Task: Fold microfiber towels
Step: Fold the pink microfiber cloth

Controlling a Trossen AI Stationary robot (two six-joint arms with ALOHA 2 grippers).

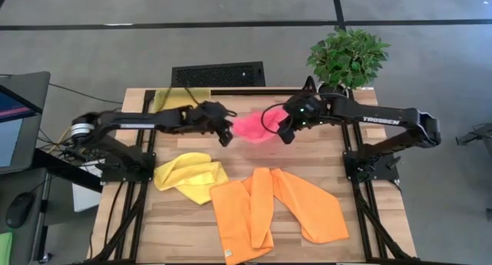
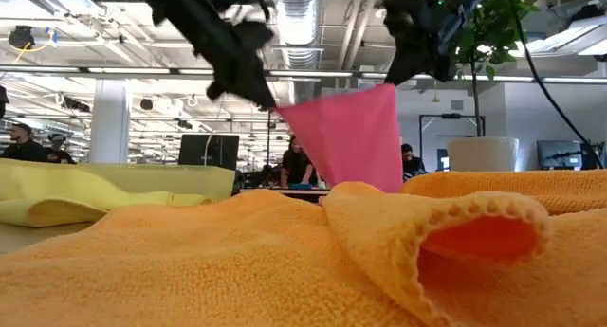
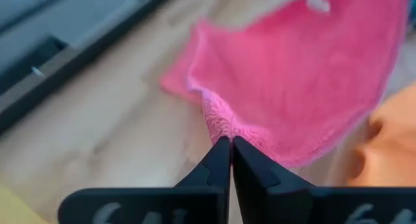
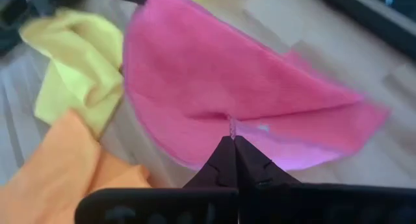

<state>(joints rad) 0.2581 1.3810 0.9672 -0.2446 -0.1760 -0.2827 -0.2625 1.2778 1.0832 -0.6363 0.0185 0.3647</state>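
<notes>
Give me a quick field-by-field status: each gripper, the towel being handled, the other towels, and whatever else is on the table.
left gripper: shut on the pink towel's edge
right gripper: shut on the pink towel's opposite edge
pink towel: held up between both grippers, lower part hanging toward the table
yellow towel: crumpled on the table, left of the orange towels
orange towels: two, lying overlapped at the near edge, not folded
yellow bin: back left of the table
plant: back right corner
</notes>
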